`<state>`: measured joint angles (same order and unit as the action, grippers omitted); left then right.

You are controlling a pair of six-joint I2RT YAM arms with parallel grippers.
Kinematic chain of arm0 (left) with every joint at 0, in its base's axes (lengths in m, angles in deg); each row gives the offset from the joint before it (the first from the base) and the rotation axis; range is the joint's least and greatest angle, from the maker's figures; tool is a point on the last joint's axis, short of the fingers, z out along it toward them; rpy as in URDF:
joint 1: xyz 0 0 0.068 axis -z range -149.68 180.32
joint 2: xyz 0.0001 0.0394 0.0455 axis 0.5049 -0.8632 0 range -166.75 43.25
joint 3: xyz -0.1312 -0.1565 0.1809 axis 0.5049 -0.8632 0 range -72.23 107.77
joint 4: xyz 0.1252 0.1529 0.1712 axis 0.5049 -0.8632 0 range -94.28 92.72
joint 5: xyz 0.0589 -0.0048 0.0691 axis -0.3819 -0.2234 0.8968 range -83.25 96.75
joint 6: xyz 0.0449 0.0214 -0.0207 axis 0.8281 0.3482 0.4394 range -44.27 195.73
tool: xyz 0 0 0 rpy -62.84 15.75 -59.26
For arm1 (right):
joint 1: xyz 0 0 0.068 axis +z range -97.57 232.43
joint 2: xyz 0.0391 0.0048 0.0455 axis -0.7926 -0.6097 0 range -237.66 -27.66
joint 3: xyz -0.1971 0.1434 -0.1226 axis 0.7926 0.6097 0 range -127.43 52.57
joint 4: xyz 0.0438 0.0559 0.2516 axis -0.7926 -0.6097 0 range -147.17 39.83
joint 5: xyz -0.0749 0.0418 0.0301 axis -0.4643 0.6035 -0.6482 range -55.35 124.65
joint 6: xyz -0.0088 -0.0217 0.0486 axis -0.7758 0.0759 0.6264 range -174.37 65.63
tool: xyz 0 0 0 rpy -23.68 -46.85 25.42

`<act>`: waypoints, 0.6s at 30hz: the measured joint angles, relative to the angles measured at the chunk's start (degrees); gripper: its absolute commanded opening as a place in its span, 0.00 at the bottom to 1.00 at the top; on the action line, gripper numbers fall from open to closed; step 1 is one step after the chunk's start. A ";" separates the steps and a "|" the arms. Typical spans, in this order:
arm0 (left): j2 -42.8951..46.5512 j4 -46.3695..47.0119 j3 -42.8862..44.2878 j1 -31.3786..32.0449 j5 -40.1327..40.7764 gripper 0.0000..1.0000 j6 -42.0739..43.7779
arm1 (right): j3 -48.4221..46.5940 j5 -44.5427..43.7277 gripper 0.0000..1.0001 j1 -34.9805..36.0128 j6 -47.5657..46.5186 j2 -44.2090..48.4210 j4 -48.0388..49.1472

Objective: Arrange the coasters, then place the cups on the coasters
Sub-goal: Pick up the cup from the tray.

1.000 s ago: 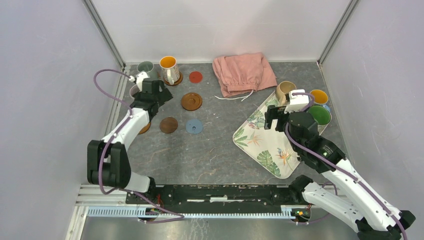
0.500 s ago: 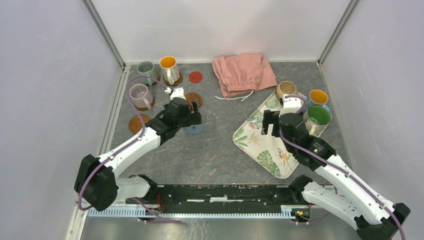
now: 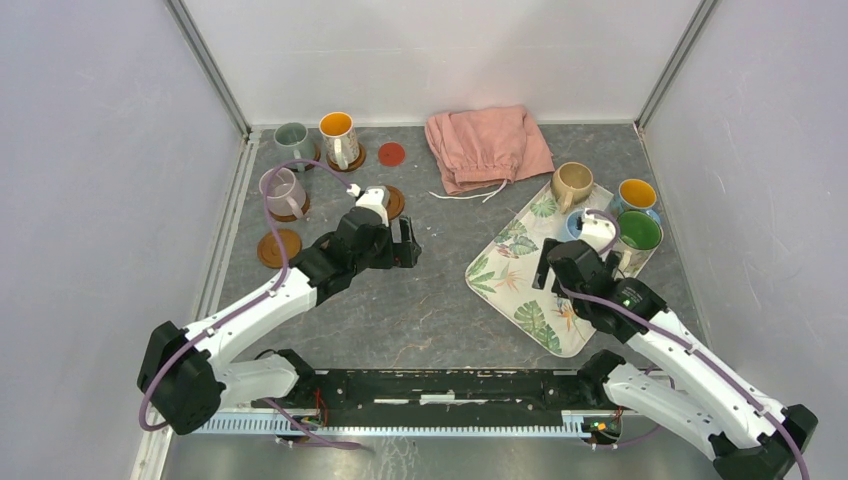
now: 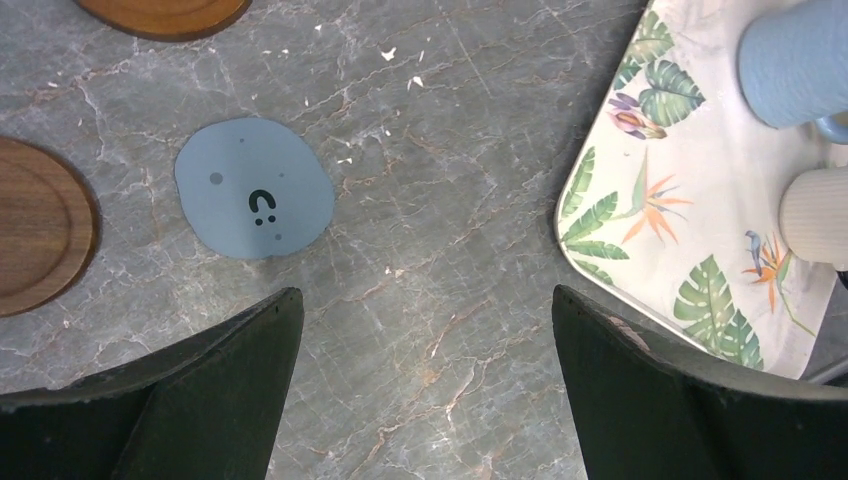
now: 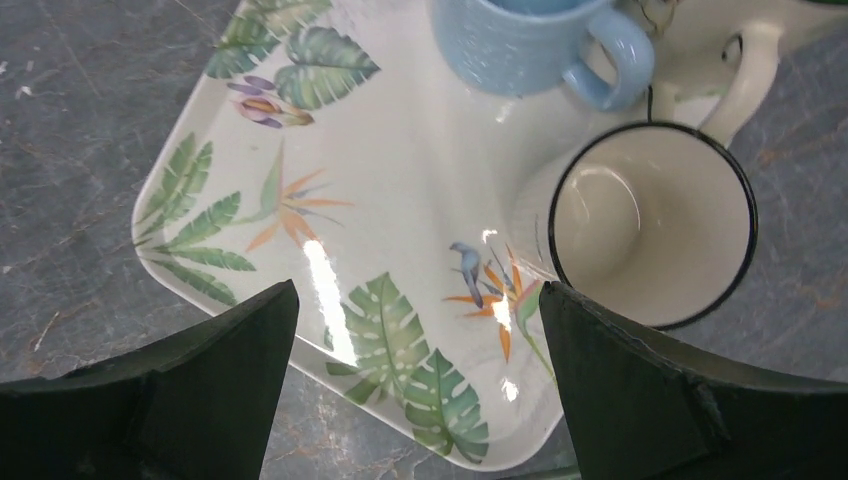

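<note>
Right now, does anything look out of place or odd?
Yes. A crumpled pink cloth lies at the back, and small white flecks are scattered near the blue coaster; neither belongs here.

Grey marbled table [image 3: 430, 300] lies below the left gripper [image 3: 407, 245]; white wall [image 3: 440, 60] beyond it, lilac walls [image 3: 90, 150] either side, metal posts [image 3: 205, 65] between.

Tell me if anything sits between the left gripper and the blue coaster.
Nothing visible does. The open left gripper hangs above the table, and the blue coaster lies flat just beyond its fingertips, with only bare surface between them. A brown coaster lies off to one side, clear of that path.
</note>
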<state>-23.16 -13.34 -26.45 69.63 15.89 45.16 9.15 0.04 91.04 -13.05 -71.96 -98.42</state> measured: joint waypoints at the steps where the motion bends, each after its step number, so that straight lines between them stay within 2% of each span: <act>1: 0.37 0.07 0.00 0.00 -0.31 1.00 0.26 | 0.46 0.00 0.98 -0.09 1.36 0.35 -0.94; 7: 1.51 0.35 0.00 0.00 -1.16 1.00 1.40 | 2.16 -0.24 0.98 -3.45 7.19 1.77 -6.36; 14: 1.51 0.35 0.00 0.00 -1.84 1.00 2.27 | 5.38 1.53 0.98 -11.85 7.91 3.39 -7.85; 18: 1.49 0.33 0.00 0.00 -1.84 1.00 2.40 | 5.84 2.27 0.98 -14.12 7.89 3.54 -8.44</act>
<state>-21.67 -13.01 -26.45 69.63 14.06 47.56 14.99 2.32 76.92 -5.16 -68.42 -106.86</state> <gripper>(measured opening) 0.994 0.982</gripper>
